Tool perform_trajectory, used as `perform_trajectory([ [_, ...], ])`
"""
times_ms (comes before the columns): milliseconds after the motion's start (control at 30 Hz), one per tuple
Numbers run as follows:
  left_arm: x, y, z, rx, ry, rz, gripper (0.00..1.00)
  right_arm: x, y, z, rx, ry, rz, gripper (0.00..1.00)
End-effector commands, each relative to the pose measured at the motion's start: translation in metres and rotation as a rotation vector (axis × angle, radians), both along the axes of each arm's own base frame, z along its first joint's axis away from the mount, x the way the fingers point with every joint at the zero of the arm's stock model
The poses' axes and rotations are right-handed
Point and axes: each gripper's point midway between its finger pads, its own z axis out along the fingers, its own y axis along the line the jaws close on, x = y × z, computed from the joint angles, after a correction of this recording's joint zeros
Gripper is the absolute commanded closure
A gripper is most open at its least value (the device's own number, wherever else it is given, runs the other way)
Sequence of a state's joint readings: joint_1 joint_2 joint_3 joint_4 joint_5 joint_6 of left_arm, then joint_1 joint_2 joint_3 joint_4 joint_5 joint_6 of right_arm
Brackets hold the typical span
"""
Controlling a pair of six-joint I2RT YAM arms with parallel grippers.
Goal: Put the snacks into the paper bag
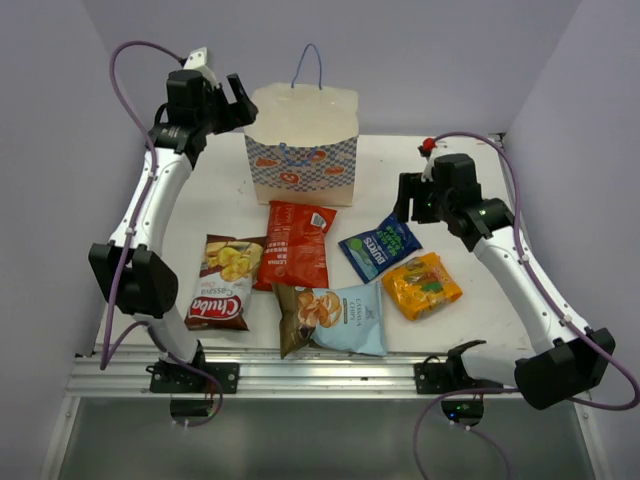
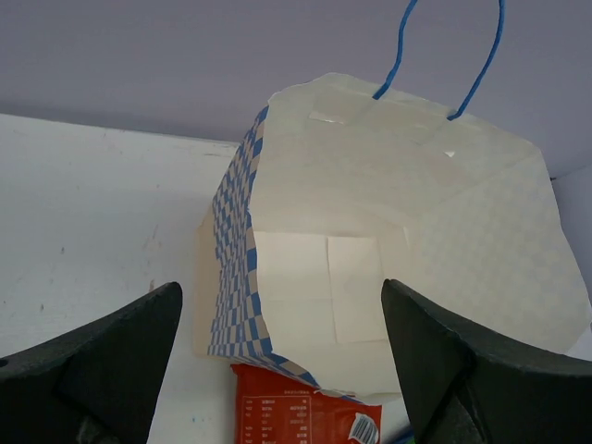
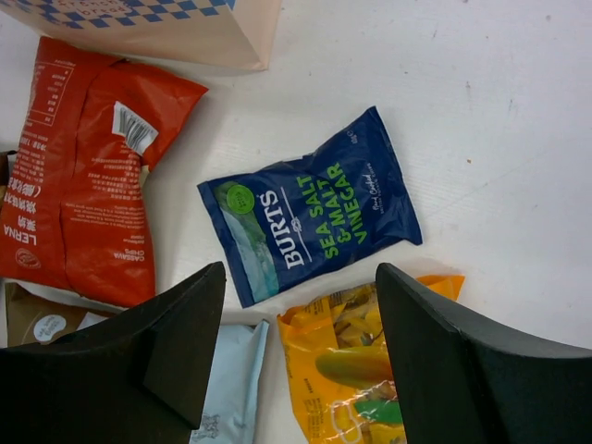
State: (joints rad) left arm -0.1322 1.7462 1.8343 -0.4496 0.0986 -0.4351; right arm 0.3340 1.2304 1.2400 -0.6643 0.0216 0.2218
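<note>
**Left gripper (image 2: 279, 287) and right gripper (image 3: 301, 270) both hanging open over five packets and one paper bag (image 1: 300, 150)**

Two grippers are showing, and neither is gripping anything. Five packets are lying flat on the white table (image 1: 215, 200), all outside the bag.

Three are sitting nearest the aluminium rail (image 1: 320, 372): the Chulo bag (image 1: 222, 283), the brown-and-light-blue chip bag (image 1: 332, 317) and the small orange packet (image 1: 421, 285).

Two are lying behind them: the red chip bag (image 1: 295, 243) and the small dark blue packet (image 3: 310, 208). The right gripper is hovering above the blue packet with its jaws apart.

Farthest back, the single paper bag is standing upright with its mouth open and a blue cord handle (image 1: 308, 62) rising behind. The red bag's top edge is lying just beside its front. The left gripper is hanging spread wide over the bag's left rim.
</note>
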Motion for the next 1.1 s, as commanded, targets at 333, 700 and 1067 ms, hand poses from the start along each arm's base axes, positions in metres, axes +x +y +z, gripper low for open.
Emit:
perform_trajectory([
  [333,0.023,-0.001,-0.026,0.022,0.024,0.012,0.27,-0.001,0.002,0.002,0.000,0.003,-0.005,0.30],
  [700,0.037,-0.004,-0.038,0.026,0.042,0.003,1.00,-0.001,0.056,-0.065,0.120,0.134,0.178,0.28],
  [1067,0.024,-0.003,-0.047,0.023,0.077,0.007,1.00,0.029,0.149,-0.126,0.418,0.224,0.295,0.29],
])
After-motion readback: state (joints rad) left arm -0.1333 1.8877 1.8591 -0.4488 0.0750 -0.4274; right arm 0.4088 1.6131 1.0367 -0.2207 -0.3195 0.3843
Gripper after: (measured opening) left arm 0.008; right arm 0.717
